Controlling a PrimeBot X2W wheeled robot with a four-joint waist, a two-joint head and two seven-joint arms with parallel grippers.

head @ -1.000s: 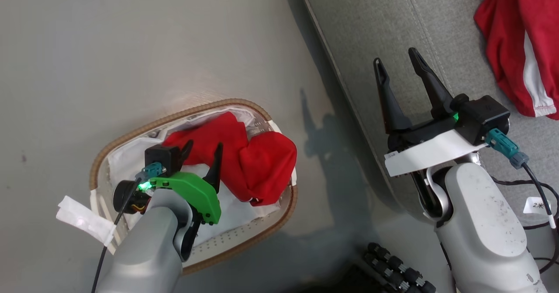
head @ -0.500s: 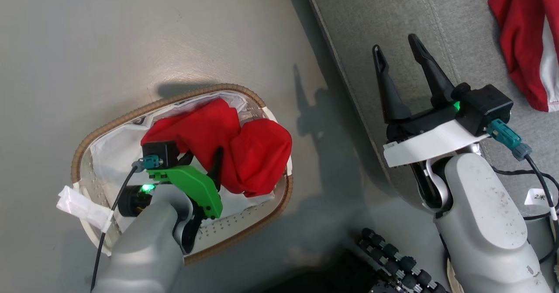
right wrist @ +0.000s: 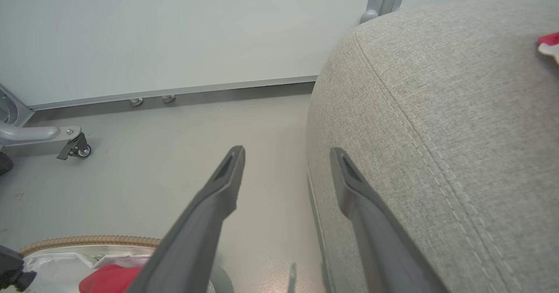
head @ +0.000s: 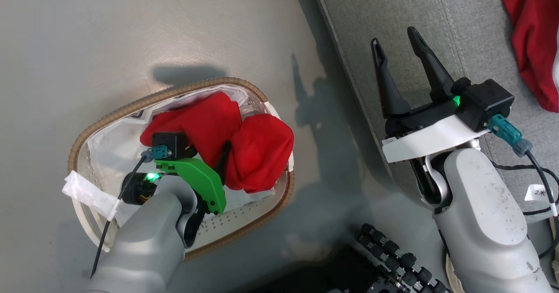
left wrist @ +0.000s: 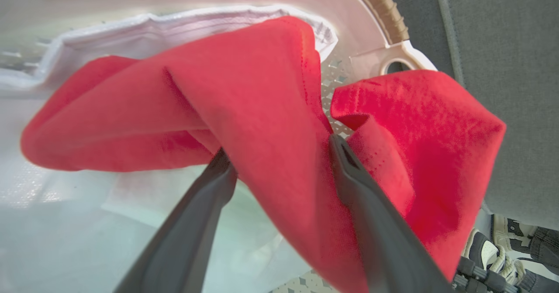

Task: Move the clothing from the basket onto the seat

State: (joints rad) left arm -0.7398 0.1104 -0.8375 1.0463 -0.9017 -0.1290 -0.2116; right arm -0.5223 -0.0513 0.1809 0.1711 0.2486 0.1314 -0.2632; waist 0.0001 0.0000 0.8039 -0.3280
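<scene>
Between the spread fingers of the left pincer (left wrist: pixel 279 152) runs a fold of the red clothing (left wrist: pixel 266 87), with one dark finger on either side of it and the jaws not pressed together. More of the same piece bulges beyond and to the right of the fingertips, crumpled against the wall of the basket (head: pixel 131 106), whose brown woven rim curves around it. Beneath the pincer lies the white cloth liner (left wrist: pixel 87 223), and the pincer reaches down inside the basket. Off to this pincer's right, well apart across a strip of grey floor (head: pixel 131 31), the right pincer (head: pixel 394 39) hovers with its two fingers wide apart and nothing between them. Its fingertips point over the edge of the seat (head: pixel 393 5); in the right wrist view the rounded grey corner sits just beside its right finger. Farther to the right of that pincer, a second red piece (head: pixel 530 44) with a bit of white lies on the seat, near the picture's edge.
</scene>
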